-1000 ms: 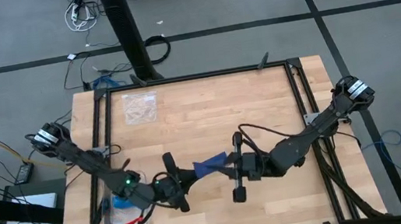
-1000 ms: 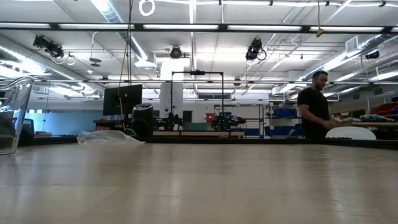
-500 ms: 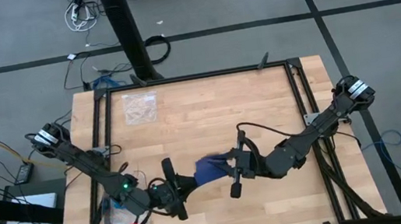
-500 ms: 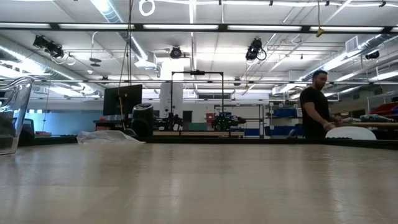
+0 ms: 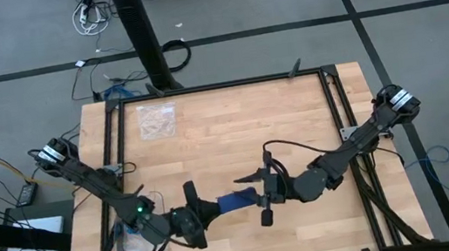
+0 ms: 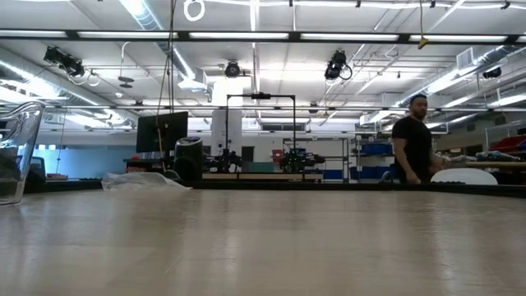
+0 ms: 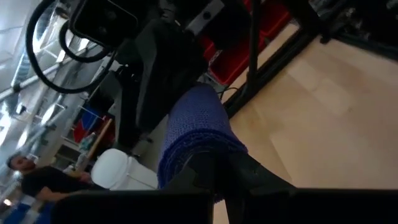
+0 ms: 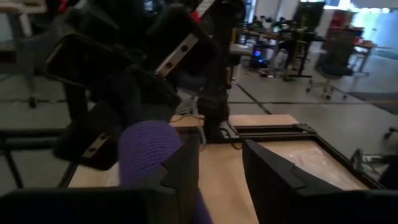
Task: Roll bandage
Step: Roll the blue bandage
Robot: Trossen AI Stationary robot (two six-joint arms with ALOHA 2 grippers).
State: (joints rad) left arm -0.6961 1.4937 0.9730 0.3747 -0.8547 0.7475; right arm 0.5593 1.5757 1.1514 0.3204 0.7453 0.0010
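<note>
The bandage is a dark navy band stretched between my two grippers at the table's near middle, above the wood. My left gripper is shut on its left end; the left wrist view shows the band running away from the fingers. My right gripper stands at its right end with the fingers apart. In the right wrist view the band bulges beside one finger. Neither gripper nor the bandage shows in the low view. My left gripper pinches the bandage's left end between its two fingers, which lie level and point toward the table's right. The band is bunched in several layers there and is clear of the table. My right gripper has the bandage's right end against the outer side of one finger. A little blue shows in the gap; whether the band wraps round that finger I cannot tell. The fingers lie level, pointing toward the table's left.
A clear plastic bag lies at the far left. A clear plastic bin, with a light-blue and a red item, lies under the left arm at the near left. Black frame rails border the table. A person stands in the room beyond.
My left gripper has shifted a little toward the table's near edge. The bandage between them was a twisted, slanting strip, then bunched into a lump, and is now a short, straighter band.
</note>
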